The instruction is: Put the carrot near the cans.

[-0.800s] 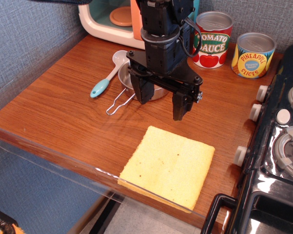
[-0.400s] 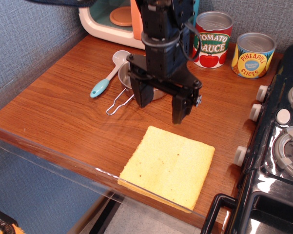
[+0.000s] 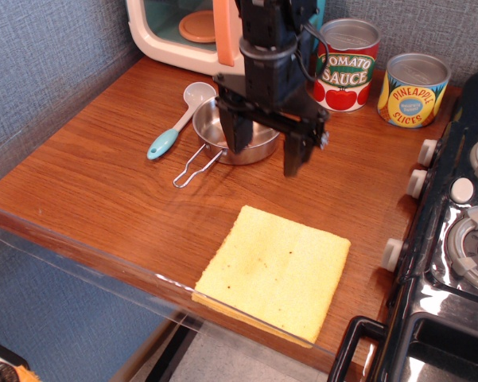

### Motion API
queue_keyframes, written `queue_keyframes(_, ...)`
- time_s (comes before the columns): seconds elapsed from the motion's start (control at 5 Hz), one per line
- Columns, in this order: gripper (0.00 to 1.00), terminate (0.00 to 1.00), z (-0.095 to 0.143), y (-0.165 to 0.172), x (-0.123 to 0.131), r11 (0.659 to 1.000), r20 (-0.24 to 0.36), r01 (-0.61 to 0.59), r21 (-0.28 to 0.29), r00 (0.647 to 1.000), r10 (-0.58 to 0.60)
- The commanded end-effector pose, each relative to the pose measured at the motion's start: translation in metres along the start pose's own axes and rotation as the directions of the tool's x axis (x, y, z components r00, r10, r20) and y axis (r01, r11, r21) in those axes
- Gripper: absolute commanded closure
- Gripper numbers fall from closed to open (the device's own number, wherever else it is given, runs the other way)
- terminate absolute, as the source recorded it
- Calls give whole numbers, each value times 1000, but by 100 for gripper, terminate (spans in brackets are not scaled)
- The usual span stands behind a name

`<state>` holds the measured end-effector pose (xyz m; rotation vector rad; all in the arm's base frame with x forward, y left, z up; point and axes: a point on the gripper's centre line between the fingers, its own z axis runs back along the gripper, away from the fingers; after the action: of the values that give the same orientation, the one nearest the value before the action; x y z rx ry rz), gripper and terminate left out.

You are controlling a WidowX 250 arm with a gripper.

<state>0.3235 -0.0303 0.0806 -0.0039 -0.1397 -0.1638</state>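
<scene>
The red-and-white Tomato Sauce can (image 3: 347,65) and the shorter yellow-and-blue Pineapple Slices can (image 3: 413,90) stand side by side at the back right of the wooden counter. The carrot is not visible; nothing orange shows on the counter apart from the microwave's plate. My gripper (image 3: 262,159) is open and empty, its two black fingers pointing down. It hangs over the right part of a steel pan (image 3: 212,132), to the left of and in front of the cans. The arm hides much of the pan's inside.
A teal-handled white spoon (image 3: 176,122) lies left of the pan. A yellow cloth (image 3: 274,269) lies at the counter's front edge. A toy microwave (image 3: 183,32) stands at the back left. A black toy stove (image 3: 461,223) borders the right side.
My gripper has moved back and slightly up, away from the cloth and over the pan. It stays open. Nothing else has moved.
</scene>
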Motion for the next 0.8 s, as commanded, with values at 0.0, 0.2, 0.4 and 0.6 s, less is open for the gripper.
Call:
queue_keyframes(0.0,0,0,26,53,50,990,110,-113,81,989,103)
queue_keyframes(0.2,0,0,16,67,66,984,93,-159,82,984,151)
queue_keyframes(0.4,0,0,-3,73,75,981,56,-178,77,983,174)
queue_keyframes(0.6,0,0,-21,72,78,980,8,-179,84,984,179)
